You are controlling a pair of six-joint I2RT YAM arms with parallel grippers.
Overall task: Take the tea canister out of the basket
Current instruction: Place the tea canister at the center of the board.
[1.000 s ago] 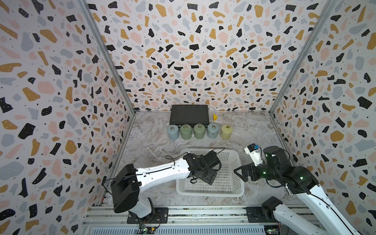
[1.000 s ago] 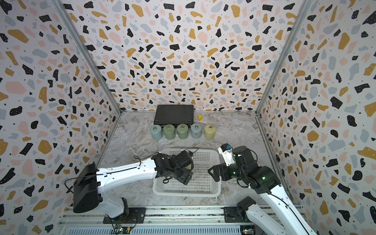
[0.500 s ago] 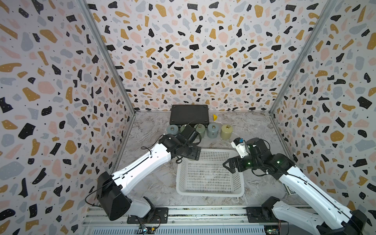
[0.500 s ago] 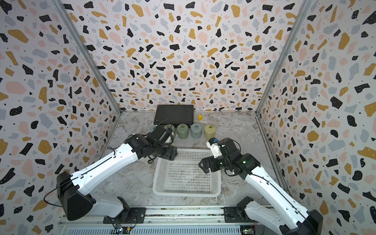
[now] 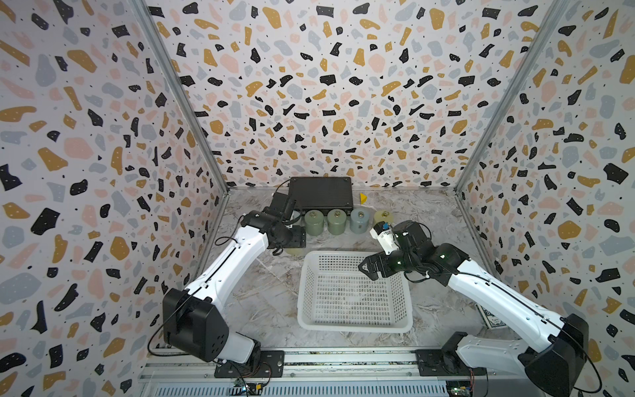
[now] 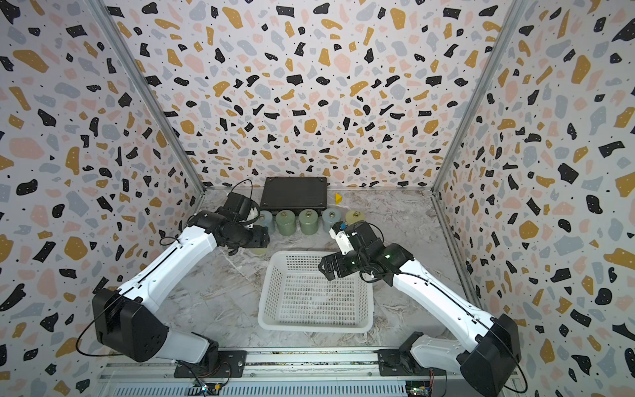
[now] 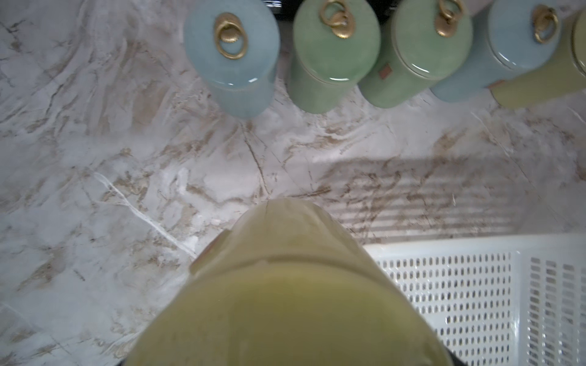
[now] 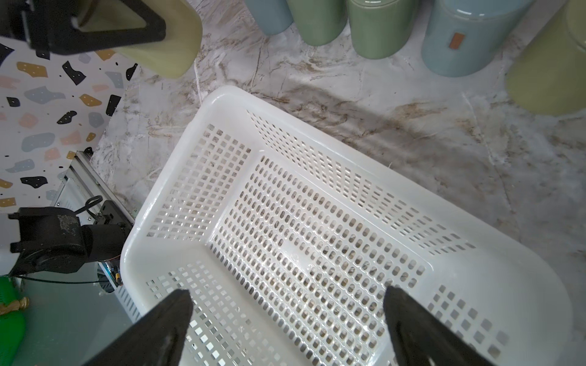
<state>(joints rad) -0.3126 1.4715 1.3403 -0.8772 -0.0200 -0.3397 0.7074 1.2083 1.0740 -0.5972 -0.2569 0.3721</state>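
Note:
My left gripper (image 5: 295, 237) (image 6: 259, 237) is shut on a yellow-green tea canister (image 5: 294, 250) (image 6: 258, 250) (image 7: 285, 285) (image 8: 158, 41), which is outside the basket, just behind its far left corner and low over the table. In the left wrist view the canister hides the fingers. The white lattice basket (image 5: 354, 326) (image 6: 314, 328) (image 7: 444, 247) (image 8: 222, 95) has nothing in it. My right gripper (image 5: 369, 268) (image 6: 326, 266) (image 8: 287, 304) hangs open over the basket's far right corner, holding nothing.
A row of canisters stands behind the basket: blue (image 6: 266, 220), green (image 5: 313, 223), green (image 5: 336, 221), blue (image 5: 359, 220) and yellow-green (image 5: 383, 216). A black hard case (image 5: 321, 196) and a small yellow piece (image 5: 363, 197) lie at the back wall.
My left gripper has carried the canister up out of the basket and off to behind its far left corner. My right gripper has moved in over the basket's far right corner.

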